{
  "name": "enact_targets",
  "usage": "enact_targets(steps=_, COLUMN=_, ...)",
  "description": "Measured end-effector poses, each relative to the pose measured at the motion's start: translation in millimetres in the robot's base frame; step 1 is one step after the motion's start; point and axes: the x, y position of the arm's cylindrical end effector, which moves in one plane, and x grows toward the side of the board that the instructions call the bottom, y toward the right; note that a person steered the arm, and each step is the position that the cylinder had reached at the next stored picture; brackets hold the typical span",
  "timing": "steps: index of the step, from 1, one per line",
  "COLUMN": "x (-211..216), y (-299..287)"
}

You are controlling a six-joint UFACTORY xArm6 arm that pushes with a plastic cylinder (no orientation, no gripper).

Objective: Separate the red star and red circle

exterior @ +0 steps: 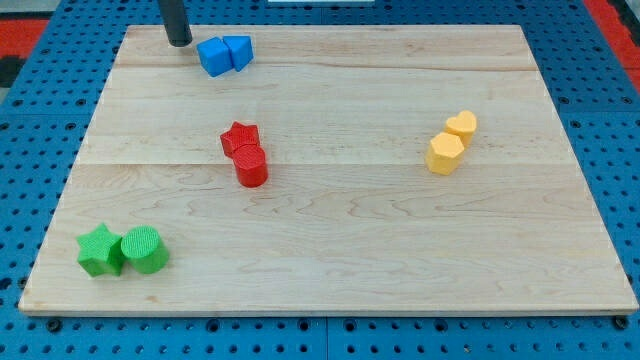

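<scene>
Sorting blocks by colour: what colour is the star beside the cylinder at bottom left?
Green star, clearest in the camera view.

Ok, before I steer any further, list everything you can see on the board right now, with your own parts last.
red star: one, red, near the board's middle, touching the red circle.
red circle: one, red, just below the star toward the view's bottom.
blue blocks: two, blue, touching, at the view's top left; exact shapes hard to make out.
yellow heart: one, yellow, at the view's right.
yellow hexagon: one, yellow, touching the heart, just below it.
green star: one, green, at the view's bottom left.
green circle: one, green, touching the green star on its right.
wooden board: one, light wood, lying on a blue pegboard.
my tip: one, dark rod, at the view's top left, just left of the blue blocks, far from the red pair.
</scene>
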Motion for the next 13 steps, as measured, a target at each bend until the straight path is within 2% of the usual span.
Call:
enact_targets(steps=1, x=-2.6, y=9.0)
enact_targets(steps=2, x=51.9, y=34.1)
enact_targets(steps=3, x=73.4, y=54.3)
enact_targets(steps=4, x=72.9, y=65.6)
enact_targets(steps=5, x=72.9, y=123.3)
enact_targets(steps=8, x=165.3, y=219.7)
enact_targets(steps=10, x=231.8, y=235.2)
enact_targets(steps=12, x=177.7, y=170.3)
enact_targets(steps=13, x=171.7, y=174.4)
